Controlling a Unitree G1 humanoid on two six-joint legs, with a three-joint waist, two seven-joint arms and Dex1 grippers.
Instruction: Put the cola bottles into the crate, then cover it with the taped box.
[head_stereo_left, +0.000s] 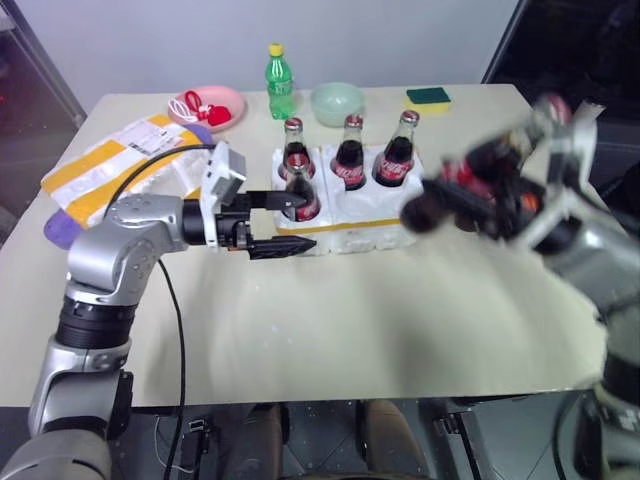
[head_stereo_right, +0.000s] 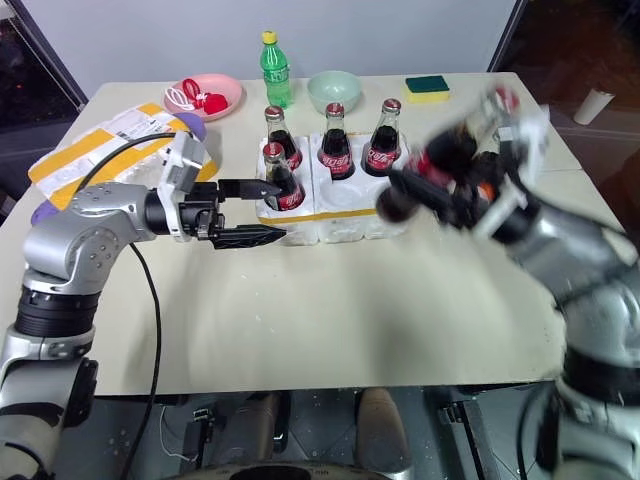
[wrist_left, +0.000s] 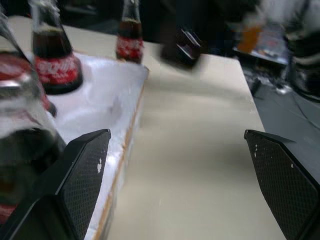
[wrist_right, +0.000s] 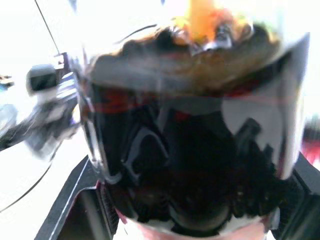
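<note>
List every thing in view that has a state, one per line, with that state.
crate: four cola bottles standing in it, two front wells free
fifth cola bottle: held tilted above the table
right gripper: shut on it
left gripper: open, beside the crate's front left bottle
green bottle: upright, capped

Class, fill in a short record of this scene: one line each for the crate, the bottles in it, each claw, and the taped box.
crate: on table, yellow band round its sides
cola bottles in crate: four upright
left claw: open, beside the crate's front-left bottle
right claw: shut on a cola bottle, held above the table
taped box: back left on table
</note>
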